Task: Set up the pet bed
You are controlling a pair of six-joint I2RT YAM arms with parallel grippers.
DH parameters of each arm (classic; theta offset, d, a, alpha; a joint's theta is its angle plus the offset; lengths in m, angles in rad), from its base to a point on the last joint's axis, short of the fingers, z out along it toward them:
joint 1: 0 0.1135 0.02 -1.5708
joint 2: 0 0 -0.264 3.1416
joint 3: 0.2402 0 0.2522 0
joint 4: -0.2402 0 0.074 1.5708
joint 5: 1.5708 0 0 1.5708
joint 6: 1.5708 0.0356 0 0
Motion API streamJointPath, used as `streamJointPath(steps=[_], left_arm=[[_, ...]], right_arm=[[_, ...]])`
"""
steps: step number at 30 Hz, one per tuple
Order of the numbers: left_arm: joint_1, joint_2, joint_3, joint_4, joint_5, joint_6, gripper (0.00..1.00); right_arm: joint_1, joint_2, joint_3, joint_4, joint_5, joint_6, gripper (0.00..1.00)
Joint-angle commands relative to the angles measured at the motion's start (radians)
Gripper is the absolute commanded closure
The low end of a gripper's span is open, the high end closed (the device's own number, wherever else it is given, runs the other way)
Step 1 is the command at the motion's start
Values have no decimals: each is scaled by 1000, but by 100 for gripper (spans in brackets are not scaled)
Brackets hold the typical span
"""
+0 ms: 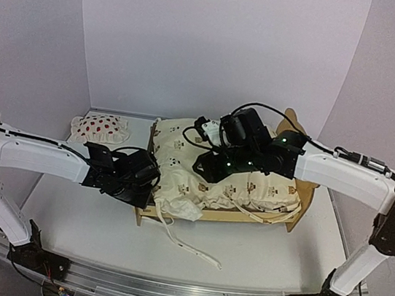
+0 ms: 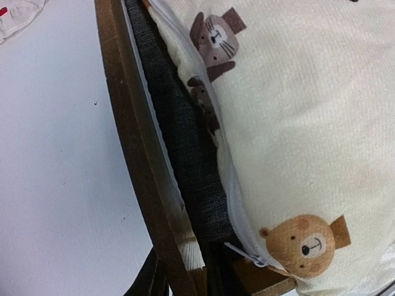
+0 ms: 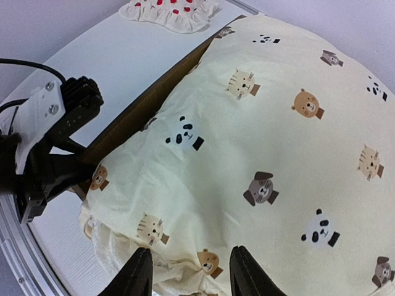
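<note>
Room: pale lilac walls point(image 1: 213, 40) close in three sides of a white desk point(image 1: 63, 210).

The pet bed point(image 1: 246, 217) lies lengthwise at mid-desk, with the bear-ear headboard point(image 1: 290, 121) at its 3 o'clock end and a low foot rail at 9 o'clock.

In the bed: a cream animal-print cover point(image 1: 179, 175), puffed up well above the rails and slumping over the corner at 7 o'clock. The left wrist view shows the grey felt base point(image 2: 185, 154) between the wooden rail point(image 2: 133, 154) and the cover's edge. A cream tie point(image 1: 184, 245) trails off that corner across the desk toward 5 o'clock.

At 10 o'clock from the bed, lying apart from it on the desk: a small white pillow point(image 1: 99, 128) with red strawberries.

The left end effector point(image 1: 142, 186) is at the bed's 8 o'clock corner, against the rail and the cloth; I cannot tell whether it is open or closed.

The right end effector point(image 3: 192, 271) is over the cover, fingers point(image 3: 139, 274) parted, clamping nothing.
</note>
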Motion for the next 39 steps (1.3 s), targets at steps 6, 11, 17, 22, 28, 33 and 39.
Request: streamJointPath(steps=[6, 11, 17, 22, 28, 33, 39], left_arm=[[4, 46, 104, 6, -13, 33, 100], [13, 64, 164, -17, -31, 58, 100], [25, 75, 221, -38, -41, 83, 100], [35, 83, 246, -45, -50, 100, 100], [53, 87, 254, -33, -40, 121, 100], [66, 93, 271, -31, -24, 147, 100], [76, 104, 284, -38, -11, 166, 100]], right_arm=[[92, -101, -157, 9, -120, 120, 55], [168, -111, -343, 218, -107, 166, 57], [192, -111, -587, 596, -23, 227, 64], [213, -80, -706, 823, 87, 265, 73], [224, 39, -771, 1103, 180, 324, 76], [243, 177, -757, 1290, 247, 316, 76], [258, 322, -743, 1494, 320, 314, 76]])
